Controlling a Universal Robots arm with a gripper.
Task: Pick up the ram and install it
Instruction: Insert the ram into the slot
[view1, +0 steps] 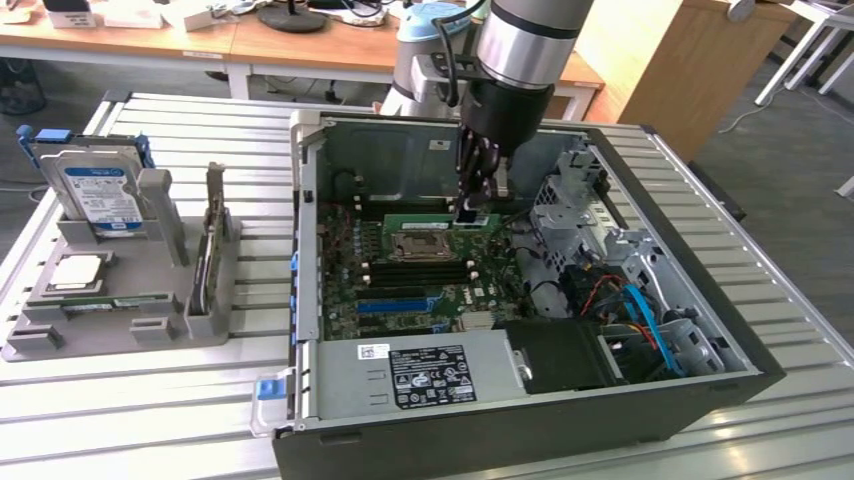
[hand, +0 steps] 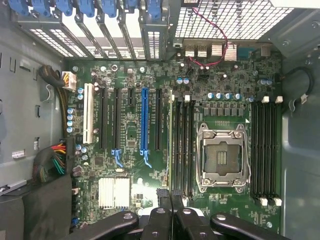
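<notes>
While clamped on the ram (view1: 427, 220), hangs straight down from the arm (view1: 527, 40) into the open computer case (view1: 667, 400). Gripper (hand: 171, 202) state: fingers (hand: 160, 220) drawn together, pinching the ram on edge with its long side level. From the wrist camera, lines the thin upper edge of the ram up with the outermost of the memory slots (hand: 185, 145), on the side of the CPU socket (hand: 221, 157) facing the blue expansion slot (hand: 144, 120). Cannot tell whether seated in that slot or held just above the motherboard (hand: 131, 150). From the exterior view, shows as a green strip crossing just beyond the far edge of the socket. Flanked on the socket's other side by a second memory bank (hand: 265, 150). Finned silver heatsink (hand: 114, 192) on the motherboard beside the expansion slots. Power supply (view1: 414, 375) with a black label across the near end of the case; blue and orange cables (view1: 638, 300) bundled toward the exterior view's right. Outside the case, to the exterior view's left: grey parts holder (view1: 80, 345) on the slatted metal table (view1: 134, 430), well apart from the gripper. Carries a hard drive (view1: 100, 190) standing upright at its far end, a processor (view1: 78, 270) lying flat, a slim green board (view1: 120, 300) lying nearer, and an expansion card (view1: 207, 255) standing on edge on the side toward the case. Wooden desks (view1: 134, 45) beyond the table's far edge.
</notes>
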